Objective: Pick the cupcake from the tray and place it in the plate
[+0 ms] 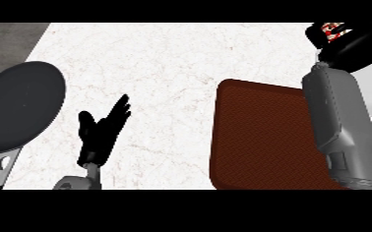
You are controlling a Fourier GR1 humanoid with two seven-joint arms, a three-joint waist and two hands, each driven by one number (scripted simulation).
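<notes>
Right hand [347,42] curls round the cupcake [335,30], beyond the tray [254,137]

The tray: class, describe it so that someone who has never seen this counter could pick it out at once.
Start at the white marbled counter and look to its right side, where the robot's right forearm crosses. Under that forearm lies the tray, a flat reddish-brown slab with rounded corners. The pan at the far left is dark grey and round.

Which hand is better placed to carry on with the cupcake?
Right. The right hand is curled round the cupcake beyond the tray; the left hand rests open near the pan.
</notes>
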